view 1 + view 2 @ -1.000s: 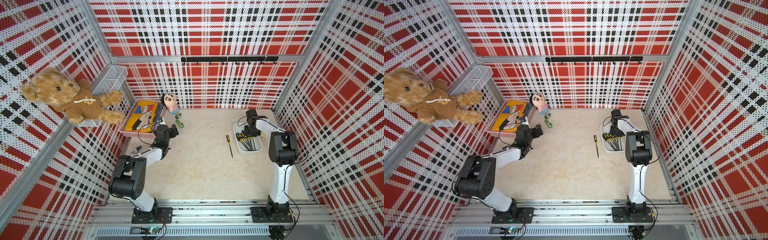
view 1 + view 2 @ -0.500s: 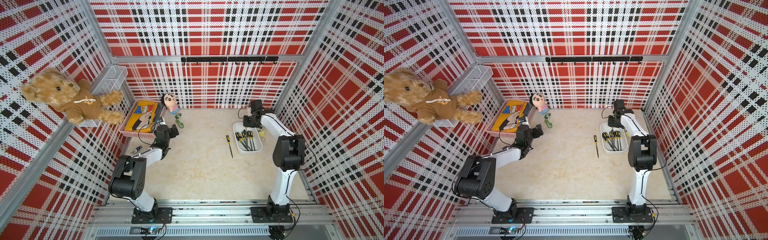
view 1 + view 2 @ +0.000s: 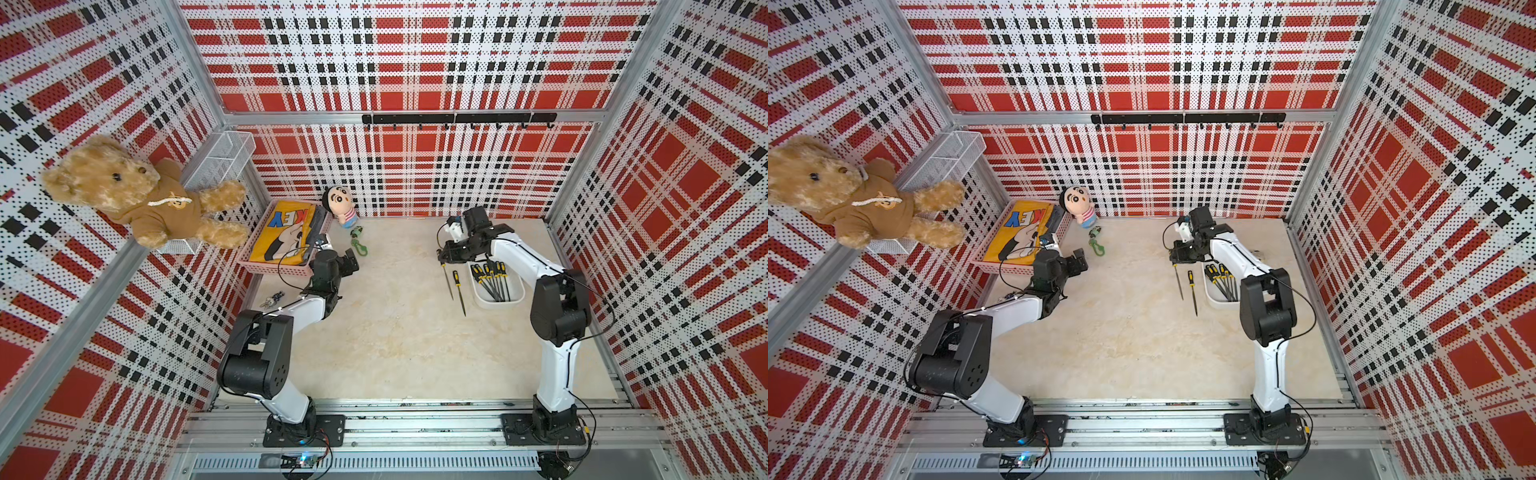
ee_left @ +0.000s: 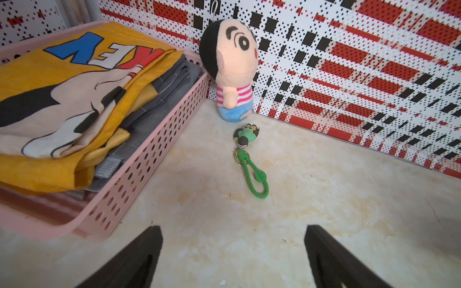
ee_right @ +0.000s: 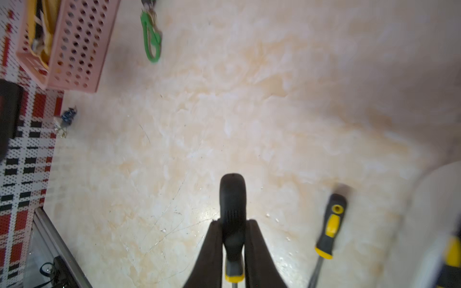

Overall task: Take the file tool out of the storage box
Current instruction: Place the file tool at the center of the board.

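While the right gripper [image 5: 233, 222] pinches the black-and-yellow handle of a slim metal file tool [image 5: 232, 199] between nearly closed jaws, the tool is outside the shallow white plastic storage box [image 3: 496, 302], just beside a second file [image 5: 333, 219] lying on the marbled tabletop [image 5: 249, 99]. The left gripper [image 4: 233, 228] is spread wide, empty, near the pink perforated plastic basket [image 4: 149, 149].
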You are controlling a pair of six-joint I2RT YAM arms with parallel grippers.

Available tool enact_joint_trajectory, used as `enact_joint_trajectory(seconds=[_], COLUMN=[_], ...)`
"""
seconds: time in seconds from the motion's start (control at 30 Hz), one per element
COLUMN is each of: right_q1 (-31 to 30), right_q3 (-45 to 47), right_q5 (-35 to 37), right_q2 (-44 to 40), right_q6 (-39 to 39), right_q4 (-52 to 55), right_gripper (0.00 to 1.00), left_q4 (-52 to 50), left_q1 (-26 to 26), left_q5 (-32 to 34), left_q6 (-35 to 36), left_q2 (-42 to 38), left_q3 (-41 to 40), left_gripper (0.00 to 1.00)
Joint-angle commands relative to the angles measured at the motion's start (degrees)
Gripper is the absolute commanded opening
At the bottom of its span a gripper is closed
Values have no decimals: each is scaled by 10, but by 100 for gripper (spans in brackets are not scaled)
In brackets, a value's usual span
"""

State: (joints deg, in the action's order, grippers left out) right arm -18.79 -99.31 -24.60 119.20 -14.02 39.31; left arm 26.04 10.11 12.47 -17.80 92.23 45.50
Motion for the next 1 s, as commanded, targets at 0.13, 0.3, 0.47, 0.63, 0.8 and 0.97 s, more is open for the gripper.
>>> enact_joint_trajectory(seconds=[0.13,0.3,0.47,0.63,0.8,0.97], right_q1=[-29,-33,-33,-34,-40,-62], right_q3=[13,19,12,3,-12,-43], right_q5=[42,92,124,155,189,213], right_q2=[53,68,80,89,77,88], right_q6=[-59,-67,-51,-43,-42,-36], right_q4=[-43,-24,3,23,30,40], right_gripper=[6,9,23,33,36,37], left_q4=[-11,-10,-10,-10,-10,-10], left_q1=[4,3,3,3,3,3], left_q5=[6,5,2,-1,0,-2], left_q6=[4,7,6,5,6,5], left_q2=[-2,-2,2,4,4,5], left_q3=[12,13,15,17,19,18], left_gripper=[96,96,96,96,96,96])
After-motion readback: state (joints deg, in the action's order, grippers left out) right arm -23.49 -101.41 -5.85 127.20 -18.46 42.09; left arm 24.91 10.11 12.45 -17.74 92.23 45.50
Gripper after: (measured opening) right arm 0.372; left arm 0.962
